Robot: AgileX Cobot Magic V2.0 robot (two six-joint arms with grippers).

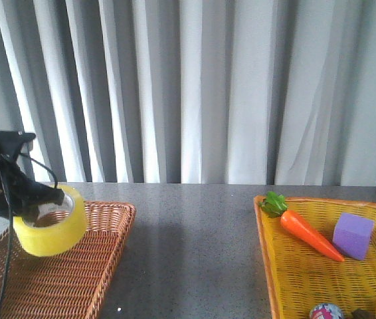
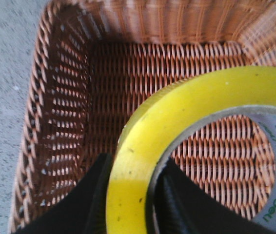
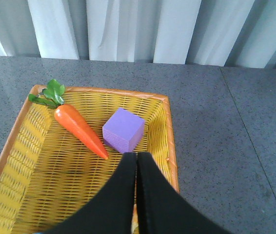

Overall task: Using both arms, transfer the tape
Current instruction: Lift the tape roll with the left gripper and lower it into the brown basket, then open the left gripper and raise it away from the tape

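Nearest the lens in the left wrist view we see the left gripper (image 2: 128, 204), its two black fingers (image 2: 91, 200) clamped on the wall of the tape (image 2: 177, 112), one finger outside the roll and one inside the core. The right wrist view opens on the right gripper (image 3: 136, 195), whose fingers are pressed together with nothing between them, above the yellow basket (image 3: 11, 156).

The front view gives us what neither wrist camera does: the tape (image 1: 50, 229) hangs tilted in the air above the brown wicker basket (image 1: 101, 266), held by the left gripper (image 1: 45, 199) at the left edge of the gray table (image 1: 194, 232). The right gripper does not appear there. That view also shows a small colourful ball (image 1: 325, 311) at the near end of the yellow basket (image 1: 287, 279), which the right wrist view leaves out.

The left wrist view shows us the tape's inside: a white core with green print, and the basket's weave (image 2: 128, 73) visible through the ring.

The right wrist view shows the toy carrot (image 3: 79, 129) with green leaves lying just beside the purple block (image 3: 123, 129), both in the yellow basket.

The tape is a wide, glossy yellow roll, translucent toward its rim.
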